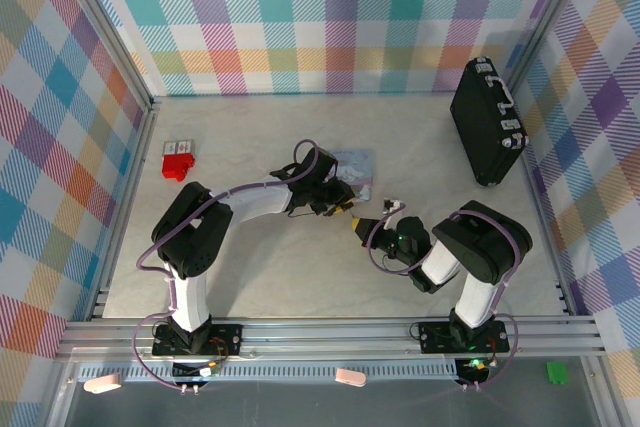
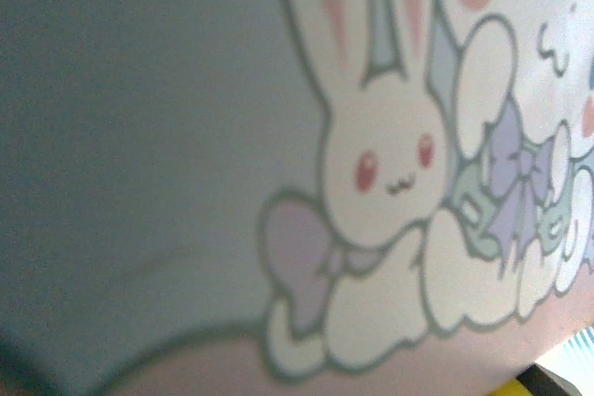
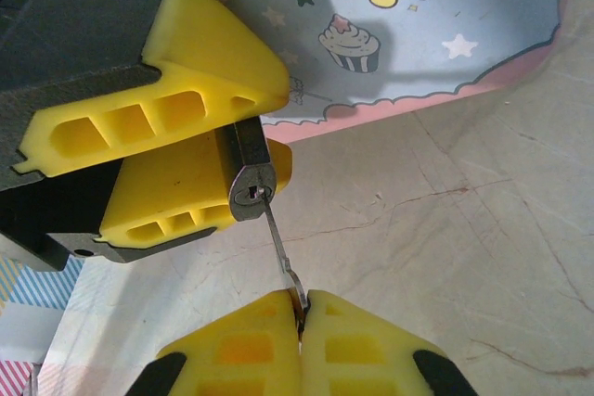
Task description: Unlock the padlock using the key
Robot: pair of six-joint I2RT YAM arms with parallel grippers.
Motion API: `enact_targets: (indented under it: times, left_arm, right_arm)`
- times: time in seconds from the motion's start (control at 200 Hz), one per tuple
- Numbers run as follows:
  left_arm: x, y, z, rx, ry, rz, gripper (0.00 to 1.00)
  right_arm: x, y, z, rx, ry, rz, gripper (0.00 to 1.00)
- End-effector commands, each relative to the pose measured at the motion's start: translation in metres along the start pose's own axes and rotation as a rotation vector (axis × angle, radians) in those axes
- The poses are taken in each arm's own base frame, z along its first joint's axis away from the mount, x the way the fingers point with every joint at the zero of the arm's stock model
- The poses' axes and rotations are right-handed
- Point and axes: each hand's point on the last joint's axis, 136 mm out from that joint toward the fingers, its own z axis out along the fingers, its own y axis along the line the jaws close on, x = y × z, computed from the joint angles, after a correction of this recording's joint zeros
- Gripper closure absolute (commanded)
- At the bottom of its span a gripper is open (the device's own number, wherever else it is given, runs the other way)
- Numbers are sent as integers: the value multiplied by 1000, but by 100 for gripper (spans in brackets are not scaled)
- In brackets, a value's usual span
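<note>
Here we pinch the padlock in our left pincer, right pincer pinching the key at the padlock's keyhole.

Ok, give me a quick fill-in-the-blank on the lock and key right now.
The left gripper clamps the padlock between its ___ fingers.
The key has its tip at the padlock's ___.
The right gripper is ___ on the key.
Missing: yellow, keyhole, shut.

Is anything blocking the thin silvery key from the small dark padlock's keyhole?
Nothing visible. The thin silvery key in the right gripper has its tip at the keyhole of the small dark padlock the left gripper holds.
</note>
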Motion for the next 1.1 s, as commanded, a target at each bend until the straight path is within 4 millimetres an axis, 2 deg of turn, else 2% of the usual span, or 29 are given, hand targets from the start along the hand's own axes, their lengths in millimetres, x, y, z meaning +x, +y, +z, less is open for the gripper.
enact_targets:
  times: [0.0, 0.45, 1.1]
  left_arm:
    - [2, -14, -14, 57, 16, -19, 88]
    - [4, -13, -12, 61, 22, -30, 88]
    - [10, -14, -14, 69, 27, -32, 88]
  right_arm:
    - [-13, 14, -2, -43, -56, -32, 100]
    - [-15, 19, -3, -60, -61, -34, 100]
    - [-17, 17, -1, -46, -72, -26, 100]
